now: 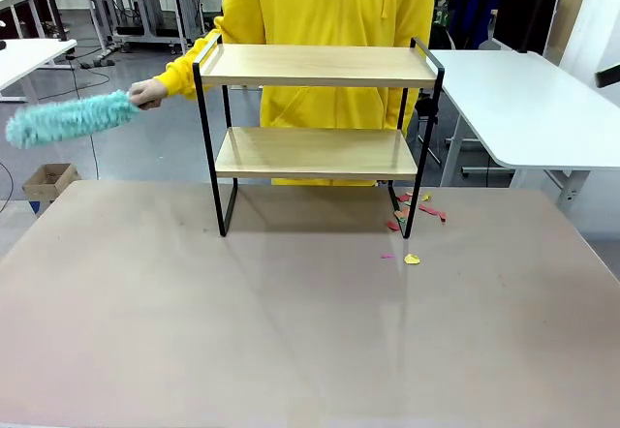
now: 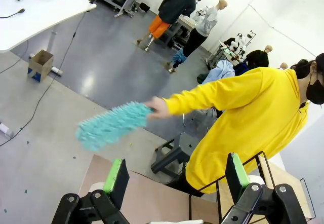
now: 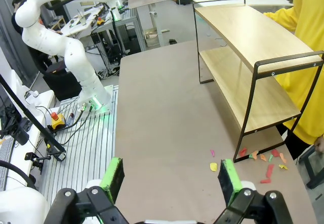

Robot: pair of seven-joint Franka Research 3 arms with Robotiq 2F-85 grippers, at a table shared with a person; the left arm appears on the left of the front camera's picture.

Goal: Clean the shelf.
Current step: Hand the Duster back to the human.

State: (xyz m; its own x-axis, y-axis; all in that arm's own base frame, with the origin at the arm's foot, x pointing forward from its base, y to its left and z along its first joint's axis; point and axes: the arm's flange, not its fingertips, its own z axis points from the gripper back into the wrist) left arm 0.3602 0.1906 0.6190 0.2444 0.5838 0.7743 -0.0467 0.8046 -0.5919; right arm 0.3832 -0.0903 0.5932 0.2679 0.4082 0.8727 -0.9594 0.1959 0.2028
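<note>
Gaping wide and empty, the left gripper (image 2: 174, 181) and right gripper (image 3: 172, 178) hang above the table (image 1: 291, 331). Farther along, coloured scraps (image 1: 412, 215) lie by the shelf (image 1: 318, 128), which stands at the far edge. Behind it, a person's hand (image 1: 147, 93) holds a teal duster (image 1: 68, 118) out sideways.

light wood shelf (image 1: 320, 65) in black frame, turquoise duster (image 1: 70, 119), yellow sleeve (image 1: 184, 72).

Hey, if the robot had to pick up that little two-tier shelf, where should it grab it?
Probably the raised black side rail atop the shelf, approached from above on the robot's right: it is a thin bar standing clear of the top board, so fingers could close around it.
</note>
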